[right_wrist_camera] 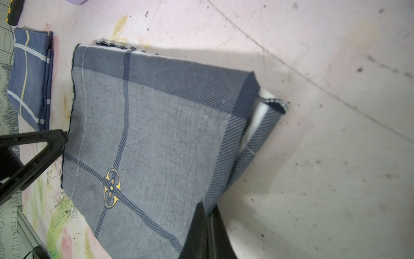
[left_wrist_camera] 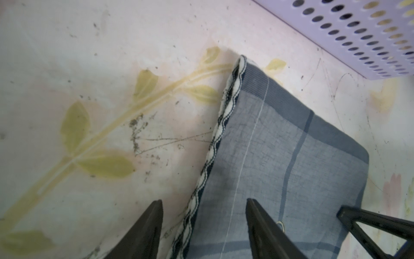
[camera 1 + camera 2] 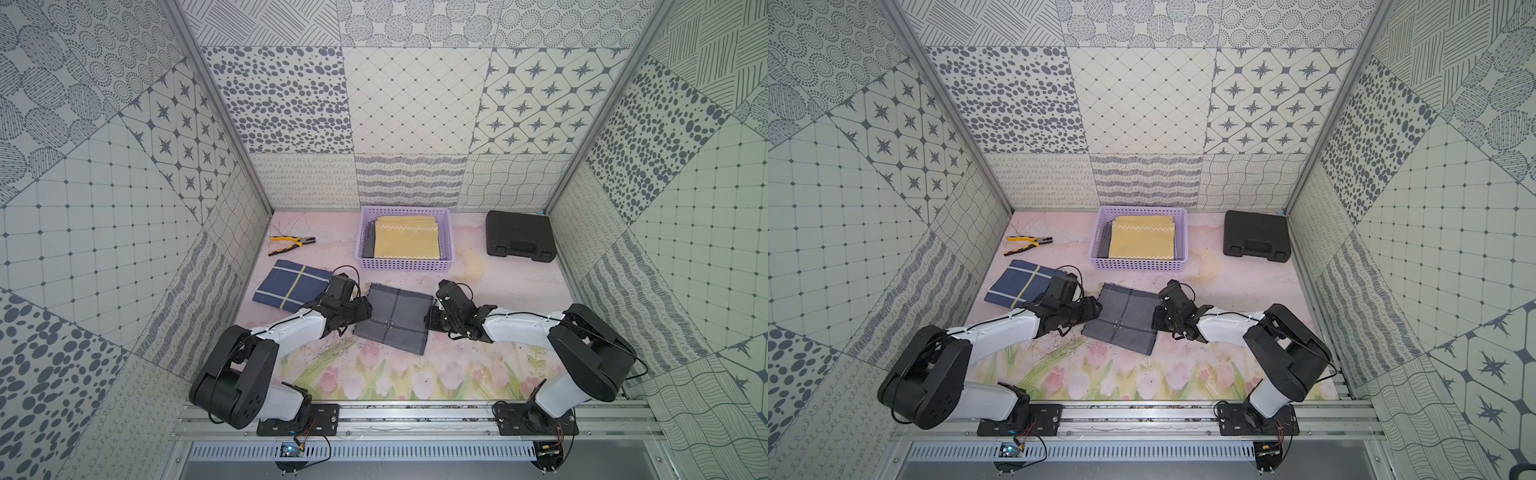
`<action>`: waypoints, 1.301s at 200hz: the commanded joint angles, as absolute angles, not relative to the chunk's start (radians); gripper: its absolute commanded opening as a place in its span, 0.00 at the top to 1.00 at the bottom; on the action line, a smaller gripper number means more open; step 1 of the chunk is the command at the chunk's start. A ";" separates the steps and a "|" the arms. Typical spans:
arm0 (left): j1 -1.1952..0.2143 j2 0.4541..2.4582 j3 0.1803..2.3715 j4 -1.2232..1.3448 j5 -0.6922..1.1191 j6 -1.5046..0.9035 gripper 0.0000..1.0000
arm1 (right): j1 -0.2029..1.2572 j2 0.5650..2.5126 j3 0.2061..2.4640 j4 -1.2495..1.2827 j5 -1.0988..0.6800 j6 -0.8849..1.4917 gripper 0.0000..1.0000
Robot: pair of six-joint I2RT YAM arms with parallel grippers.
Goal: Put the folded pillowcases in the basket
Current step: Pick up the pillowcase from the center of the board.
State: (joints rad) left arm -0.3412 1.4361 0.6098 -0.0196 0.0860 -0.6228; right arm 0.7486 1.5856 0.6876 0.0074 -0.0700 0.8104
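Grey checked folded pillowcase with a small yellow emblem is seen lying on the pink floral table in both top views, near the shallow lilac perforated plastic basket but outside it. One side edge is pinched by the right end effector, whose fingers are pressed together on the cloth. The opposite, hemmed edge is straddled by the left end effector, whose fingers are spread, one over the cloth and one over the bare table. A folded yellow cloth is held in the basket, beside a dark grey cloth. A folded navy cloth with pale stripes is placed beside the left arm, yellow-handled pliers behind it, and a black hard case at the far right.
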 commanded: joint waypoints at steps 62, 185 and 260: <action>-0.317 1.573 0.674 0.067 0.185 -0.591 0.50 | 0.733 1.541 0.669 0.015 -0.048 0.780 1.00; -0.317 1.551 0.618 0.101 0.234 -0.629 1.00 | 0.731 1.528 0.669 0.008 -0.040 0.766 1.00; -0.316 1.367 0.598 0.070 0.182 -0.641 1.00 | 0.730 1.415 0.657 -0.031 0.001 0.710 1.00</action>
State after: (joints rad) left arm -0.3202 1.4605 0.6086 0.1078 0.2050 -0.6331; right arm 0.7334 1.4719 0.6712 -0.0177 -0.0422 0.7494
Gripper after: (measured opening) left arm 0.063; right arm 0.051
